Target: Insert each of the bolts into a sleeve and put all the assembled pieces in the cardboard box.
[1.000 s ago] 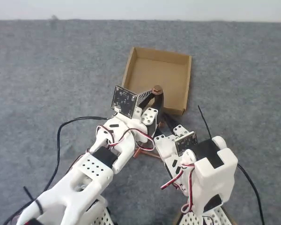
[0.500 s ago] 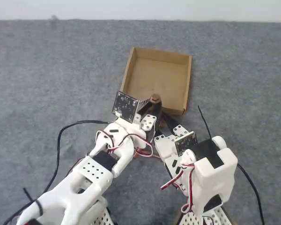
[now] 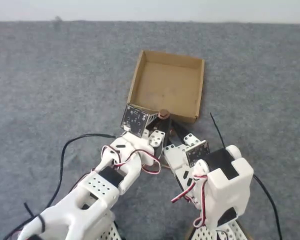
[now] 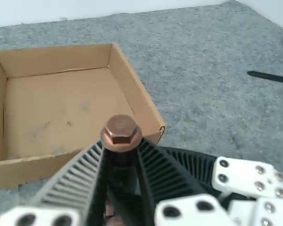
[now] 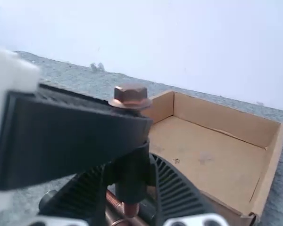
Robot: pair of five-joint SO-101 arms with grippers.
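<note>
Copper-headed bolt [image 4: 120, 133] is standing upright in the clenched left gripper [image 4: 120, 149] at the box's [image 3: 138, 75] six o'clock wall, the right gripper [image 5: 131, 175] is clamping its sleeve [image 5: 132, 186] below, and any opposing pull would likely be risking a jam or a drop outside.

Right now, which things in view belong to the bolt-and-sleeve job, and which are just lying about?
Job in hand:
- bolt, its head above the left tool
- black sleeve, in the right tool
- cardboard box, nothing in it yet

Lying about:
- black cable beside the arms
- thin black strip on the grey mat
</note>
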